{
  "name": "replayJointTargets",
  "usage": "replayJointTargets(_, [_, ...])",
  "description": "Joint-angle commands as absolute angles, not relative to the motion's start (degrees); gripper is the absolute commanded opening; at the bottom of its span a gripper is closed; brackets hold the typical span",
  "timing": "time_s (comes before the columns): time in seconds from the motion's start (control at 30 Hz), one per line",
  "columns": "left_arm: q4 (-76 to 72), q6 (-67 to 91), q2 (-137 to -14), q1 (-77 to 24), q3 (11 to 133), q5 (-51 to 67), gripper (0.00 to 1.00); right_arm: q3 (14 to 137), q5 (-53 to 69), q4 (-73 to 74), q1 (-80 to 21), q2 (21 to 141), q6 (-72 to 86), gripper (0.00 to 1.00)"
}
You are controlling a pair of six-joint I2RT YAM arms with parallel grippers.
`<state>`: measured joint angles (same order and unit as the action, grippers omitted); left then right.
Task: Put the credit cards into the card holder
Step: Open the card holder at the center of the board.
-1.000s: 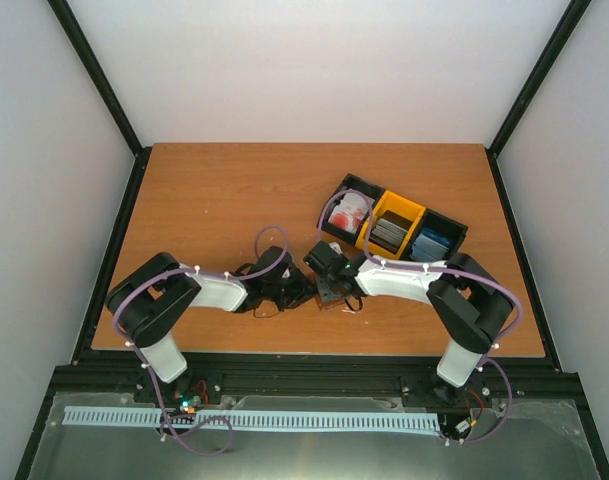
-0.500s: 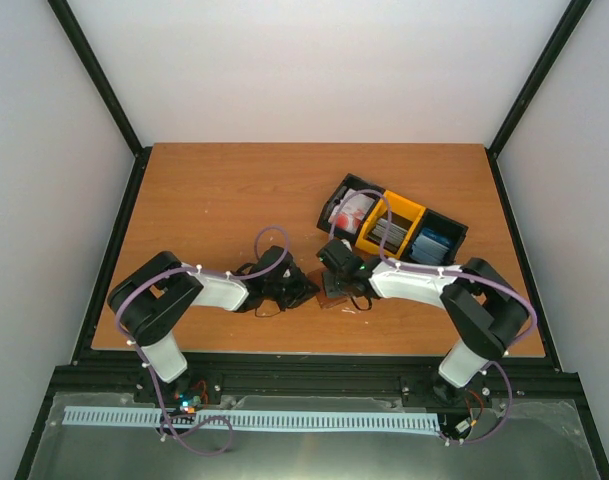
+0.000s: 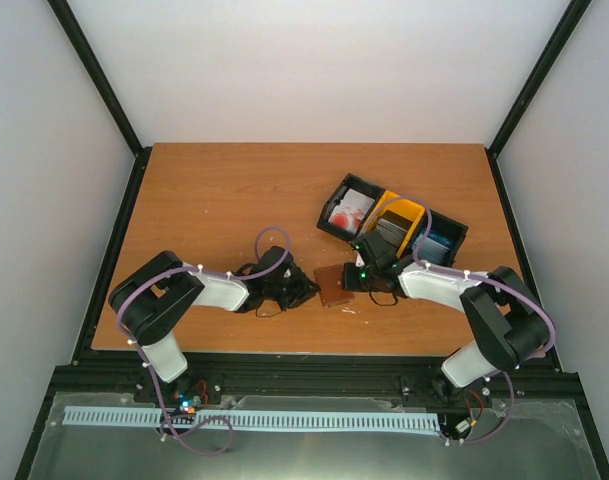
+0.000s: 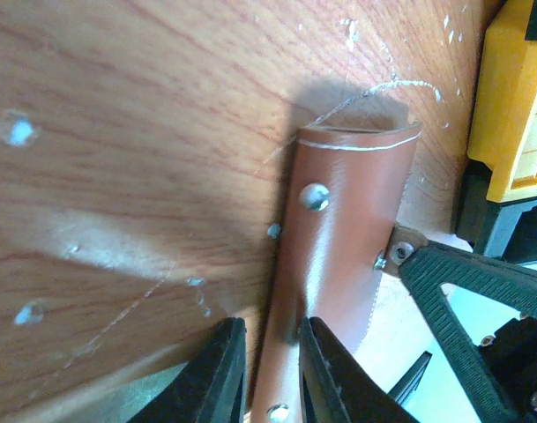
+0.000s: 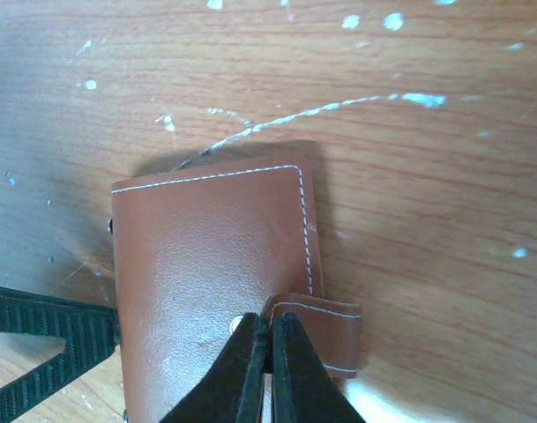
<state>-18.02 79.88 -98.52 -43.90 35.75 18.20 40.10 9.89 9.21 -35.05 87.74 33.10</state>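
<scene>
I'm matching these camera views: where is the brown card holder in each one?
Top external: card holder at the table's near middle.
Left wrist: centre, left gripper straddling its lower edge.
Right wrist: lower left, right gripper at its tab.
Shared landmark: pale curved scratch beyond it, both wrist views.

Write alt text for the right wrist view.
A folded brown card holder sits on the scratched wooden table. The right gripper is shut, its black tips meeting at the edge of the holder's snap tab.
</scene>
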Motion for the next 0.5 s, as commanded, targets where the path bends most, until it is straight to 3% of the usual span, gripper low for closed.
replayJointTargets(0.0, [-6.33, 79.34, -101.45, -43.51, 33.26, 13.40, 0.21, 39.45, 10.12, 11.29, -32.85, 85.04, 32.83, 0.03])
replayJointTargets(0.17, [-3.32, 75.20, -100.37, -43.51, 35.99, 12.33, 0.27, 42.16, 1.07, 18.08, -32.34, 84.42, 29.93, 0.04])
replayJointTargets(0.47, [-0.20, 70.43, -96.48, -43.50, 38.40, 9.62, 0.35, 44.07, -10.82, 25.96, -32.30, 83.78, 30.14, 0.31])
